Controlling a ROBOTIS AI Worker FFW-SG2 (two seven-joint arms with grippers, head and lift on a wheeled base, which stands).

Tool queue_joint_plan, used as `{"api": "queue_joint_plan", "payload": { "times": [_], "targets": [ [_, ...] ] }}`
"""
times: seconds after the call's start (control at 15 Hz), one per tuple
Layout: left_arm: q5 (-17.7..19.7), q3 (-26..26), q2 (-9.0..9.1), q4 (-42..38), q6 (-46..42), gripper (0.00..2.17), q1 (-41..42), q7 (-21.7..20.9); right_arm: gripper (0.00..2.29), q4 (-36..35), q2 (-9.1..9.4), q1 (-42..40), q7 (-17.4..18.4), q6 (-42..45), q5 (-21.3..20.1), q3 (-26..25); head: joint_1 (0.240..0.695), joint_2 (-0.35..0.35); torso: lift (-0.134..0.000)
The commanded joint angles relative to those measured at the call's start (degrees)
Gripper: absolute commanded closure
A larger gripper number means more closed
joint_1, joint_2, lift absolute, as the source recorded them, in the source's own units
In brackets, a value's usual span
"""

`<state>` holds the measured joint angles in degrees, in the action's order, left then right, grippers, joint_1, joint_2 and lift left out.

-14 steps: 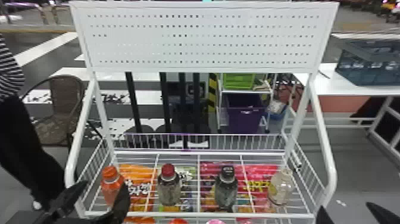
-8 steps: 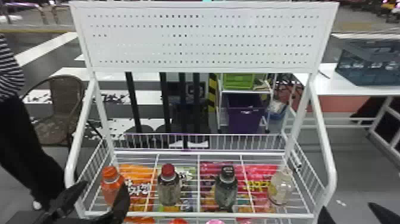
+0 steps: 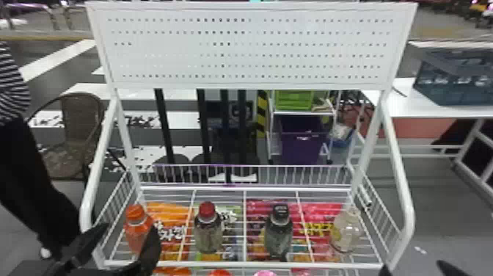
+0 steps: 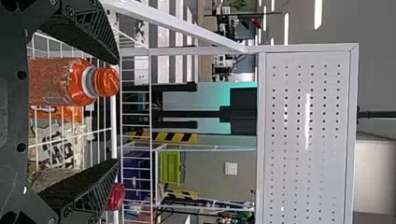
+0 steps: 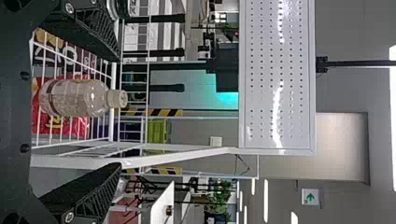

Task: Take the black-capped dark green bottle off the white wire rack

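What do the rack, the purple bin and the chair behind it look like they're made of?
The rack looks like metal wire with smooth white paint, judging by its thin, straight bars. The purple bin is probably plastic, with solid molded-looking sides. The chair seems woven, perhaps wicker or a synthetic copy, from its brown basket-like back.

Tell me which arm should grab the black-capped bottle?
Probably the right. The black-capped bottle stands right of middle on the rack, seemingly nearer the right tool; the left tool is by the orange bottle, with the red-capped bottle between.
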<state>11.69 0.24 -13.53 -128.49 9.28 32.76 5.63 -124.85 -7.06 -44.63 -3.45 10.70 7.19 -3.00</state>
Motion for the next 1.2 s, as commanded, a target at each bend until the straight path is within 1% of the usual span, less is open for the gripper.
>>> {"api": "queue_joint_plan", "payload": {
  "times": [0.0,0.07,0.13,0.27,0.33,0.4,0.53,0.67,0.87,0.93,1.0,1.13],
  "targets": [
    [0.0,-0.1,0.00,-0.2,0.0,0.14,-0.1,-0.1,0.11,9.6,0.82,3.5,0.8,7.1,-1.8,4.4,0.499,0.000,0.000],
    [-0.1,-0.1,0.00,-0.4,0.2,0.14,-0.1,-0.1,0.12,15.0,0.90,5.8,2.0,12.0,-2.8,6.9,0.499,0.000,0.000],
    [-0.1,-0.1,0.00,-0.4,0.4,0.14,-0.1,-0.1,0.12,19.3,0.90,8.2,3.0,15.0,-2.8,8.7,0.499,0.000,0.000],
    [-0.2,-0.3,0.00,-0.5,0.7,0.14,-0.1,-0.2,0.13,27.3,0.90,14.4,3.6,15.2,-2.4,12.0,0.499,0.000,0.000],
    [-0.2,-0.4,0.00,-0.5,0.9,0.14,-0.1,-0.2,0.13,30.2,0.90,16.9,4.1,15.2,-2.1,13.3,0.499,0.000,0.000],
    [-0.3,-0.6,0.00,-0.5,0.9,0.14,0.0,-0.2,0.13,33.0,0.90,19.7,5.7,15.2,-3.0,15.3,0.499,0.000,0.000],
    [-0.6,-0.4,0.00,-0.4,1.1,0.14,0.3,-0.2,0.13,37.4,1.43,24.1,6.4,15.0,-3.1,17.4,0.499,0.000,0.000],
    [-0.7,-0.2,-0.09,-0.4,0.9,0.14,0.6,-0.2,0.13,40.7,1.78,27.7,6.4,15.0,-3.2,19.2,0.499,0.000,0.000],
    [-0.7,-0.2,-0.09,-0.4,0.9,0.14,0.6,-0.2,0.13,42.7,2.49,31.9,6.4,13.6,-3.1,20.8,0.499,0.000,0.000],
    [-0.7,-0.2,-0.09,-0.4,0.9,0.14,0.5,-0.2,0.13,43.6,2.75,33.3,6.4,11.8,-3.1,20.8,0.499,0.000,0.000],
    [-0.7,-0.2,0.00,-0.4,0.9,0.14,0.5,-0.2,0.13,44.1,2.75,34.5,6.4,8.3,-3.1,20.8,0.499,0.000,0.000],
    [-0.7,-0.2,-0.09,-0.3,0.9,0.14,0.5,-0.2,0.13,44.3,2.84,36.2,6.3,4.8,-2.9,21.5,0.499,0.000,0.000]
  ]
}}
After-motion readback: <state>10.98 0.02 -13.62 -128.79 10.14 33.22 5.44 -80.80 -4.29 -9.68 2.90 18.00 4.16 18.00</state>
